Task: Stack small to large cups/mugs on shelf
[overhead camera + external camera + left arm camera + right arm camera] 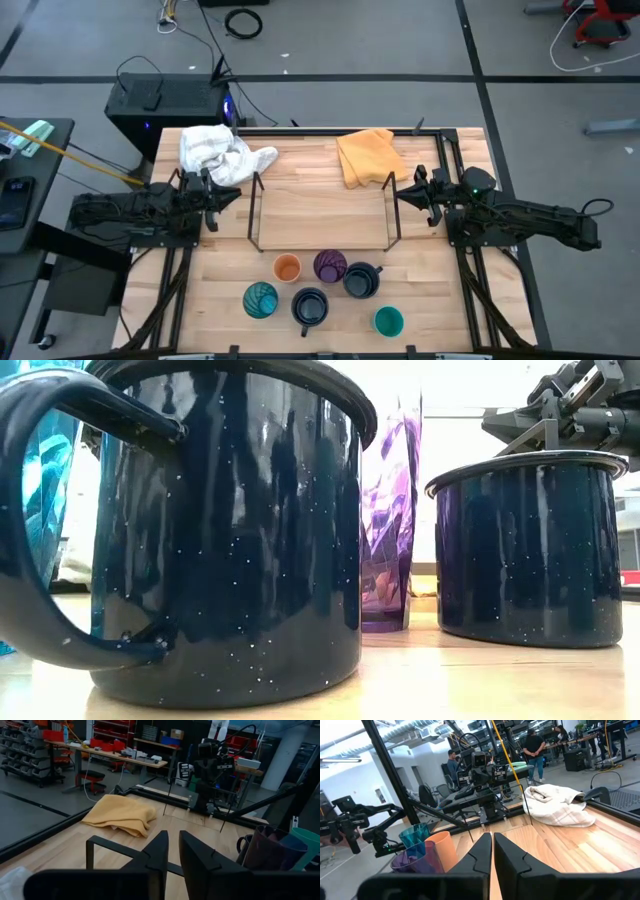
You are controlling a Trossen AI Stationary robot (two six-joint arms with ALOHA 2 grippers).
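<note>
The shelf [320, 212], a light-wood board with black wire rails at both ends, stands bare at mid-table. Near the table's front edge stand the orange cup [287, 268], the purple tumbler [330, 265], two navy mugs [361, 280] [311, 306], the patterned teal tumbler [260, 299] and the small teal cup [388, 321], all upright on their bases. My left gripper [222, 195] is slightly open and empty just left of the shelf's left rail. My right gripper [405, 192] is shut and empty just right of the right rail.
A white cloth [220, 152] lies crumpled at the far left and a yellow cloth [365, 155] at the far middle, behind the shelf. The low view is filled by a navy mug [220, 530]. People stand in the room beyond [535, 745].
</note>
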